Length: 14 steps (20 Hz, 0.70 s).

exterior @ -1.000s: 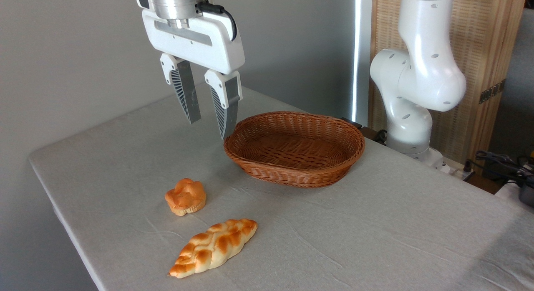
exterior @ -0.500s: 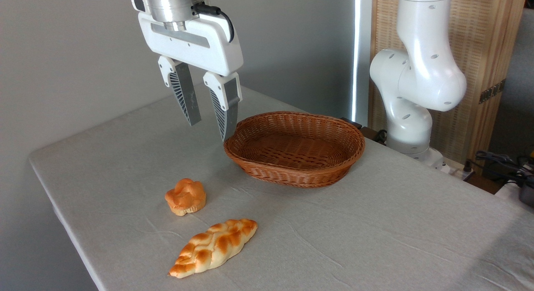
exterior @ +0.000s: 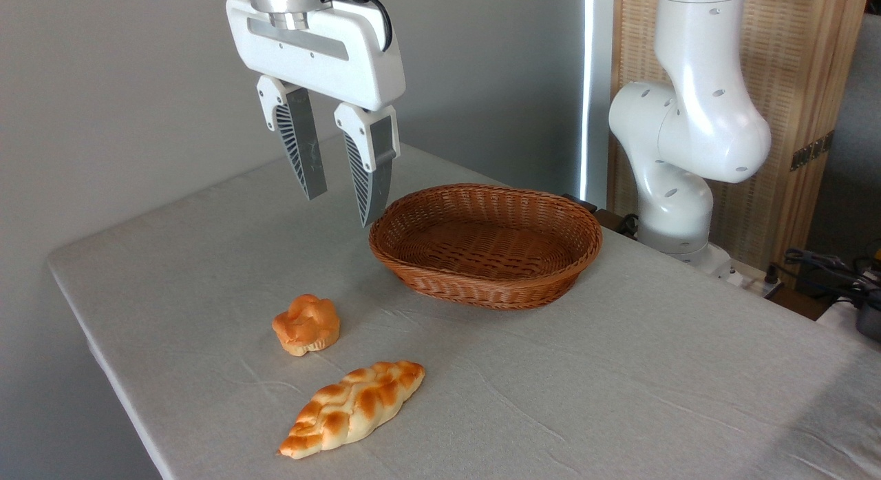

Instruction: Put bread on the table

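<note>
The bread (exterior: 306, 324), a small golden-orange bun with a lobed top, rests on the grey cloth-covered table (exterior: 619, 370) toward its left front. My gripper (exterior: 341, 208) hangs high above the table, up and behind the bun, just left of the basket rim. Its two ribbed fingers are spread apart and hold nothing.
A brown oval wicker basket (exterior: 486, 243) with nothing inside stands at mid-table. A longer braided loaf (exterior: 353, 408) lies near the front edge, right of and below the bun. The white arm's base (exterior: 678, 191) rises at the back right, with cables (exterior: 826, 270) beyond the table's right side.
The open gripper has risen slightly and shifted a little, staying spread. Bun, loaf and basket have not moved.
</note>
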Tool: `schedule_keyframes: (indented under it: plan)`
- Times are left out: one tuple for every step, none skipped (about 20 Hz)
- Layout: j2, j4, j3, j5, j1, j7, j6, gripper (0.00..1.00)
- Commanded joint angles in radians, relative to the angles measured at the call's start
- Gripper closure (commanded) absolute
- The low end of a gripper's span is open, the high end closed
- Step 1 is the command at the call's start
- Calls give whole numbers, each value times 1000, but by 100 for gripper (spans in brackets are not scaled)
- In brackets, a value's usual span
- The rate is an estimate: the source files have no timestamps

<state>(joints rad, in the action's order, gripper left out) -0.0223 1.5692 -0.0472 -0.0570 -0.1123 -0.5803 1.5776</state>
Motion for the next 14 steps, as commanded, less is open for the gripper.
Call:
schedule_keyframes:
  plan:
    - [16, -34, 50, -21, 51, -21, -33, 0]
    - [16, -34, 50, -20, 52, -22, -33, 0]
    - [15, -34, 50, -17, 52, -29, -33, 0]
    - [15, -34, 50, -17, 51, -48, -33, 0]
    - [15, -34, 50, -15, 51, -61, -33, 0]
    - [15, -32, 50, -14, 51, -62, -31, 0]
    - [15, -34, 50, -14, 51, -62, -31, 0]
    - [15, -32, 50, -12, 51, -64, -30, 0]
    - [15, -32, 50, -12, 51, -64, -28, 0]
    - [15, -32, 50, -12, 51, -64, -25, 0]
    - [15, -32, 50, -10, 51, -64, -24, 0]
    - [15, -31, 50, -10, 51, -64, -19, 0]
    - [15, -32, 50, -10, 51, -64, -18, 0]
    - [15, -31, 50, -12, 51, -64, -18, 0]
